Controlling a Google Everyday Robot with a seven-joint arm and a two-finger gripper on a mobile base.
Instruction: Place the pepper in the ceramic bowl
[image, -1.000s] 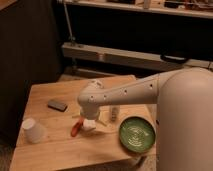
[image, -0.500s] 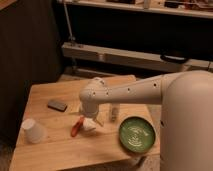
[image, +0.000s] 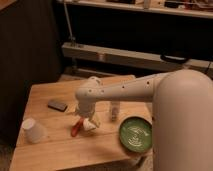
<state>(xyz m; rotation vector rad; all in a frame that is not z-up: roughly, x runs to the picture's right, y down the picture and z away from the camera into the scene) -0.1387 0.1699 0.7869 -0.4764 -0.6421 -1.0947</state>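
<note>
The gripper (image: 87, 122), low over the surface (image: 47, 149), hides the pepper's (image: 75, 130) upper end from us; the surface's front is cropped.

Illumination is warm and low. Light falls from above onto the pale wooden table (image: 55, 150), which is the brightest surface in the room. The white two-finger gripper (image: 86, 121) hangs low over the table's middle, just beside the small red-orange pepper (image: 75, 129). A soft-edged shadow lies on the wood beneath it. The white robot arm (image: 130, 90) is lit on its upper side and shaded along its underside. The round green ceramic bowl (image: 135, 134) is glossy, with bright reflections inside it. The dark wall panel (image: 25, 45) at the left and the space behind the grey metal rail (image: 125, 56) lie in deep shade.
</note>
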